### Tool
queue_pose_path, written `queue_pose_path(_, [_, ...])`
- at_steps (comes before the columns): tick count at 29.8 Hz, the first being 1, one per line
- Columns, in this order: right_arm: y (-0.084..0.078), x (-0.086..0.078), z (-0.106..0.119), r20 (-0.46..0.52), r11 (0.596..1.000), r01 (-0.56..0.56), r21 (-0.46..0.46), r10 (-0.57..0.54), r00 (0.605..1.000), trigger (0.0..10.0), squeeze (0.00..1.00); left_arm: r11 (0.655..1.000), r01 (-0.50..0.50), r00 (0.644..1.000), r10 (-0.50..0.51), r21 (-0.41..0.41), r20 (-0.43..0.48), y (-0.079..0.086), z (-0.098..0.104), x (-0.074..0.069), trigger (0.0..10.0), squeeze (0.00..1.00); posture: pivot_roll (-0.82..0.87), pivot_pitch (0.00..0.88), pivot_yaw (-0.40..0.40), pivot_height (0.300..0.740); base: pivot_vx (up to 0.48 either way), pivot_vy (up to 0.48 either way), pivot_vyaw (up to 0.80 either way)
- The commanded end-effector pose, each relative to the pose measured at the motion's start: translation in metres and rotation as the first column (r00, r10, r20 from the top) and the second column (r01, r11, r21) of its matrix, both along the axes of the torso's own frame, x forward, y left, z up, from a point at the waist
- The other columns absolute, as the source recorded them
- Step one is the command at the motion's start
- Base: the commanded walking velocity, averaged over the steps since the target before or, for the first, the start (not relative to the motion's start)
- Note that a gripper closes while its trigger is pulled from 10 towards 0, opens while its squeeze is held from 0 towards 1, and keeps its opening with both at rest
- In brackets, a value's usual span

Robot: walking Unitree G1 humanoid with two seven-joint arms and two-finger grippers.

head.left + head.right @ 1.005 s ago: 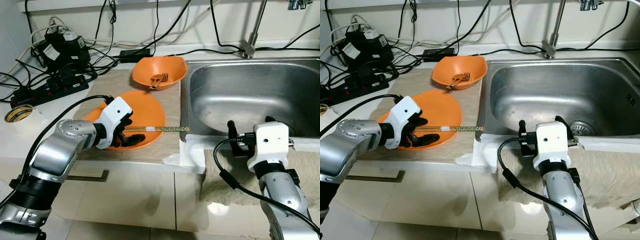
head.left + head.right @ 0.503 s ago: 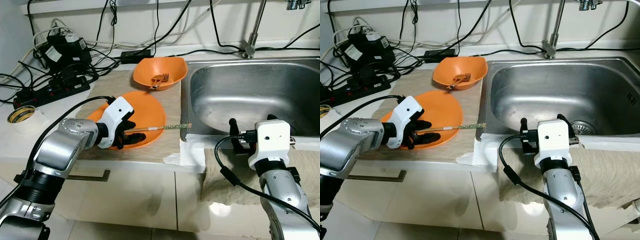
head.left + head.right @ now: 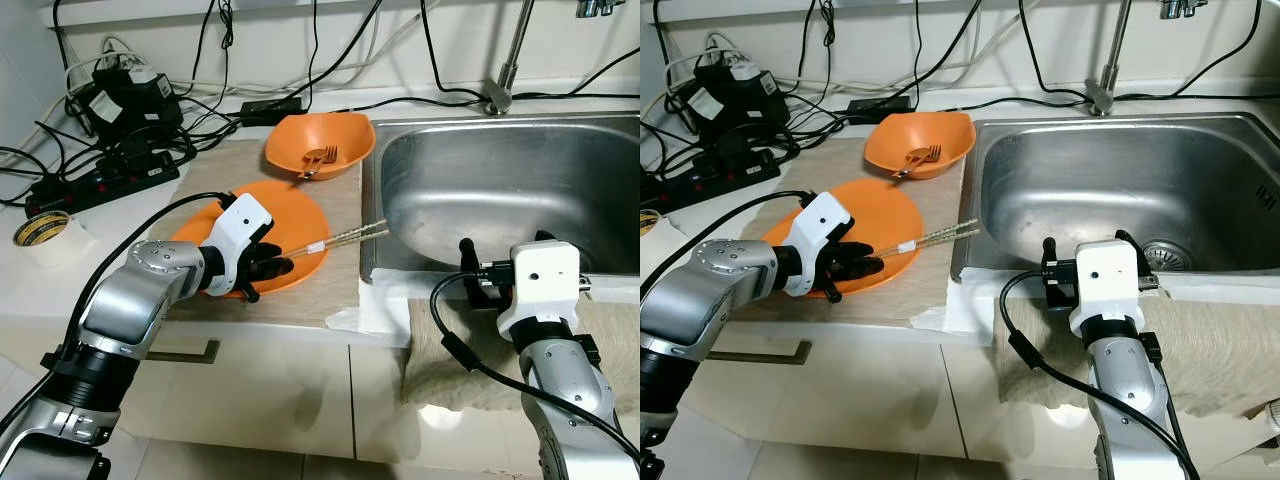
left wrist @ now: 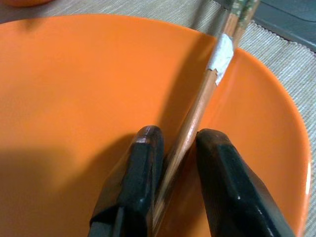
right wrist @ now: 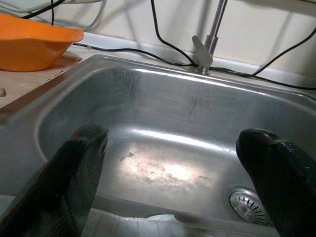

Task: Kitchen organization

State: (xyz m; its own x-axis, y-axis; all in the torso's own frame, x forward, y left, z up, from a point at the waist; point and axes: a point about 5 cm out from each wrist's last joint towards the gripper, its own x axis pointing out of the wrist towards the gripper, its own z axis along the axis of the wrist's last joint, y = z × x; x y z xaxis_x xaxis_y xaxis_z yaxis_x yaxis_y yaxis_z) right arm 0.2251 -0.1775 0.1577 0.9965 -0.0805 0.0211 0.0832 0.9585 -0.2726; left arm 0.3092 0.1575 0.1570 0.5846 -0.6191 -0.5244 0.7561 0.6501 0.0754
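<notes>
Pinching the chopsticks [image 3: 330, 241] near their butt end, the left gripper [image 3: 268, 268] has its two black fingers clamped on the pair over the orange plate [image 3: 300, 215]. The sticks slant up off the plate toward about 2 o'clock from the grip, their patterned tips hanging above the near left rim of the sink [image 3: 520, 190]. The left wrist view shows the sticks running side by side between the fingers [image 4: 143, 163], with a white band partway along.

Doing this step well probably means keeping the squeeze firm, since so long a lever held at one end could pivot or slide. Carrying the tips a little higher should clear the sink edge.

At 12 o'clock from the plate sits an orange bowl [image 3: 320, 140] holding a small fork [image 3: 320, 158], a likely place for the chopsticks. Both dishes rest on a woven mat [image 3: 340, 280].

The right gripper [image 5: 173, 173] waits at the sink's front edge, about 3 o'clock from the plate, fingers spread wide apart and holding nothing.
</notes>
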Motion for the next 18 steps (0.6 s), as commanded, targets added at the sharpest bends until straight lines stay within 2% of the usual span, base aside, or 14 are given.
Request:
queue_pose_path(1, [0.002, 0.002, 0.004, 0.022, 1.000, -0.005, 0.000, 0.005, 1.000, 10.0, 0.00, 0.999, -0.033, 0.994, 0.037, 0.043, -0.101, 0.006, -0.024, -0.006, 0.0, 0.00, -0.04, 0.000, 0.106, 0.736, 0.000, 0.000, 0.00])
queue_pose_path(4, [0.002, 0.002, 0.004, 0.022, 1.000, -0.005, 0.000, 0.005, 1.000, 10.0, 0.00, 0.999, -0.038, 0.995, 0.041, 0.035, -0.086, 0.006, -0.023, -0.005, 0.0, 0.00, -0.04, 0.000, 0.105, 0.736, 0.000, 0.000, 0.00])
queue_pose_path(6, [0.001, 0.003, 0.003, 0.018, 1.000, -0.009, -0.001, 0.009, 1.000, 10.0, 0.00, 0.997, -0.073, 0.995, 0.072, -0.018, -0.067, 0.003, -0.024, -0.006, 0.0, 0.00, -0.03, 0.000, 0.093, 0.736, 0.000, 0.000, 0.00])
queue_pose_path(9, [0.001, 0.003, 0.003, 0.015, 1.000, -0.013, -0.003, 0.013, 1.000, 10.0, 0.00, 0.994, -0.100, 0.994, 0.098, -0.051, -0.052, 0.001, -0.023, -0.007, 0.0, 0.00, -0.03, 0.000, 0.089, 0.736, 0.000, 0.000, 0.00])
queue_pose_path(15, [0.000, 0.004, 0.002, 0.009, 1.000, -0.017, -0.008, 0.017, 1.000, 10.0, 0.00, 0.991, -0.106, 0.994, 0.107, -0.085, 0.016, 0.004, -0.008, -0.003, 0.0, 0.00, -0.02, 0.000, 0.086, 0.736, 0.000, 0.000, 0.00])
queue_pose_path(18, [0.000, 0.004, 0.001, 0.007, 1.000, -0.019, -0.007, 0.019, 1.000, 10.0, 0.00, 0.988, -0.094, 0.994, 0.101, -0.124, 0.052, -0.001, 0.000, -0.003, 0.0, 0.00, -0.02, 0.000, 0.084, 0.736, 0.000, 0.000, 0.00])
